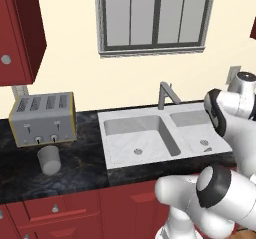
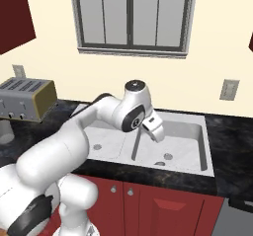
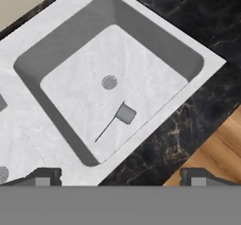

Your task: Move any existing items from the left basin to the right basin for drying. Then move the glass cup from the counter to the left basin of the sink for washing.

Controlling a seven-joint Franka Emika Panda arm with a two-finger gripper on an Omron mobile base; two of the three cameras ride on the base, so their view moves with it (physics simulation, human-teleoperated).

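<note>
Here, a simulated kitchen seen over a white robot arm; going left to right in the left base view, a silver four-slot toaster with yellow sides stands at the back of the black marbled stone table; just in front of it, upright, is the translucent pale grey-white handleless glass cup, well apart from the sink; next comes the pale grey marbled double sink with a grey angular faucet behind the divider; its left basin holds nothing but a round drain; the right basin is partly hidden by the arm. In the hand view the right basin lies directly below, and on its floor, near the drain, rests a small grey stubby metallic object with a thin dark handle. The hand hovers above that basin with its two dark fingertips spread wide at the bottom corners, gripping nothing. In the right base view the hand hangs over the sink.
</note>
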